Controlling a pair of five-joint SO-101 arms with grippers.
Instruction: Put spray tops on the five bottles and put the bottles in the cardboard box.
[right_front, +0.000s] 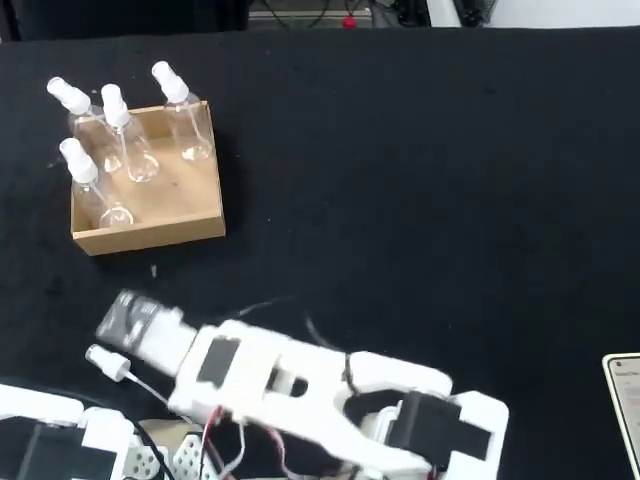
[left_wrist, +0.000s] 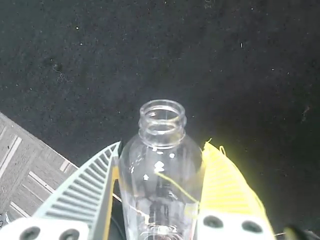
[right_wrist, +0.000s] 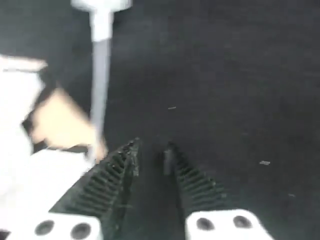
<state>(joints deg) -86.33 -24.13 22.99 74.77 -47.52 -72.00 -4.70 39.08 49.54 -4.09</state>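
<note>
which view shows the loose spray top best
The high view: the loose spray top's head shows whole against the black table. The right wrist view has its dip tube beside the open right gripper, head cut off at the edge. The left wrist view faces the uncapped bottle.

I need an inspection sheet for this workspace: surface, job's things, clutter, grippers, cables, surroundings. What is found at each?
Surface: black table, few pale specks.
Job's things: cardboard box holds four standing capped bottles; fifth bottle has no top; one loose spray top lies on the table.
Clutter: white card at the table's edge.
Grippers: left gripper shut on the fifth bottle; right gripper slightly open, empty, near the spray top.
Cables: thin wires under an arm.
Surroundings: patterned floor beside the table.
</note>
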